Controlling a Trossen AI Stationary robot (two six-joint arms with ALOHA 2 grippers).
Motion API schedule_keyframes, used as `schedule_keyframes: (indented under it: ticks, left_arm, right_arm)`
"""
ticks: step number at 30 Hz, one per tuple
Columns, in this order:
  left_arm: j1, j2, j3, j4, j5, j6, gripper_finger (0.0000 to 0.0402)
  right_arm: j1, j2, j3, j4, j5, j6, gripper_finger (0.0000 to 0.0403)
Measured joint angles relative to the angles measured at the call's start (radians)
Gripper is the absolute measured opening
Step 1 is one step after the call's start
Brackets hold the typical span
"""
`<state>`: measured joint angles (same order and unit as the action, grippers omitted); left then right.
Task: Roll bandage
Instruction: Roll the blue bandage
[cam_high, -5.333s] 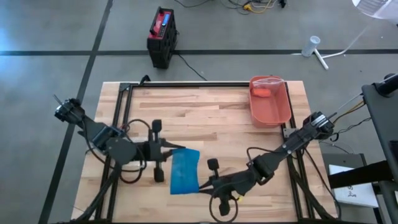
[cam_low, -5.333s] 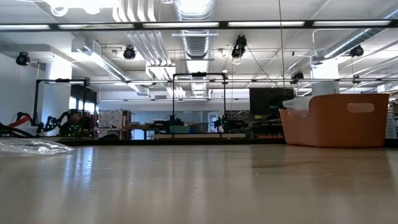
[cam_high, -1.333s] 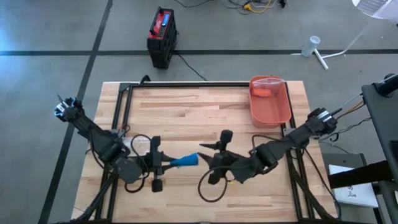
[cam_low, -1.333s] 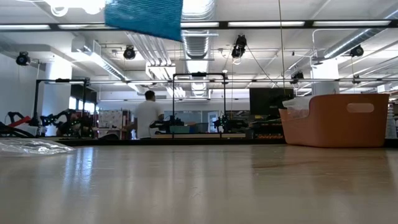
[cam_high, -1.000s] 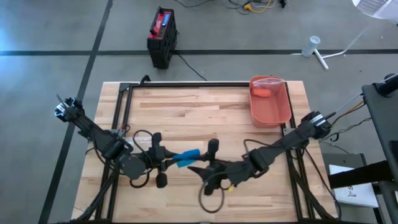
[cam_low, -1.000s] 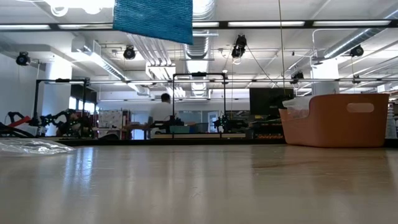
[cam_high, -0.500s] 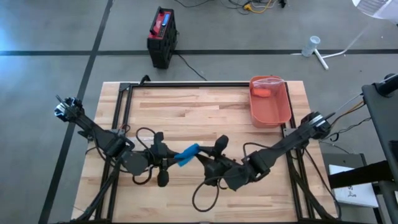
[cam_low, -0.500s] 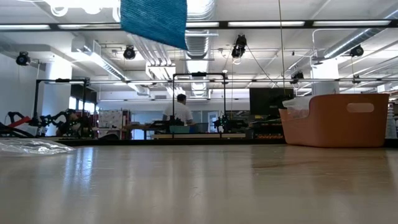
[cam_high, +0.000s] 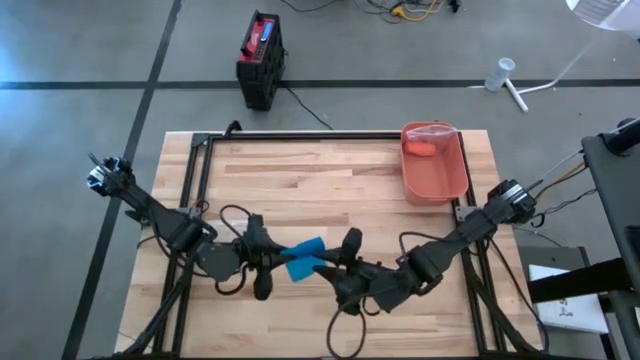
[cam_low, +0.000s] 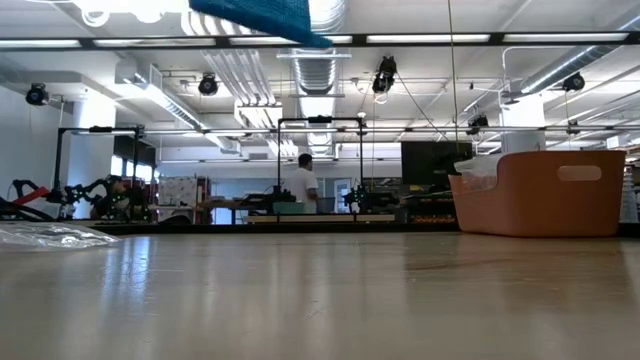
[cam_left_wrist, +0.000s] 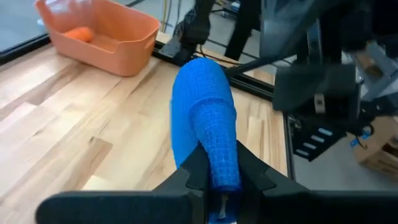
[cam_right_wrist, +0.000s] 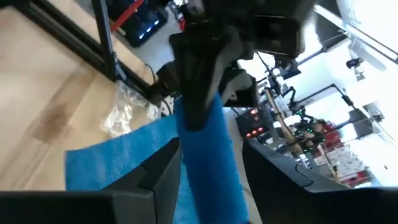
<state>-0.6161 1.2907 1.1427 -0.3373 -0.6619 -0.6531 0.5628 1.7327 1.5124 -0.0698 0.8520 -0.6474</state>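
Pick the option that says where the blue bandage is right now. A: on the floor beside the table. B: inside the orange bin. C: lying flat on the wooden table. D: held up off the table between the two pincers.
D: the blue bandage hangs between the left pincer and the right pincer, the left one shut on it and the right one part open, and the low view shows it high above the table.

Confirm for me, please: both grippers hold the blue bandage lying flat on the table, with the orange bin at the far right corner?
Not quite: the blue bandage is held in the air between the left gripper and right gripper, as the low view shows. The orange bin is correct.
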Motion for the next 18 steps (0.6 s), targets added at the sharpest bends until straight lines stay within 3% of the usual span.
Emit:
schedule_keyframes:
  ticks: [12,18]
  left_arm:
    - [0.079,0.013,0.0,0.005,0.097,-0.064,0.0029]
    - [0.08,0.009,0.001,0.006,0.108,-0.064,0.003]
  right_arm:
    - [-0.084,0.053,-0.001,-0.028,-0.043,-0.168,0.0235]
    - [-0.103,0.057,-0.001,-0.099,-0.009,-0.155,0.0242]
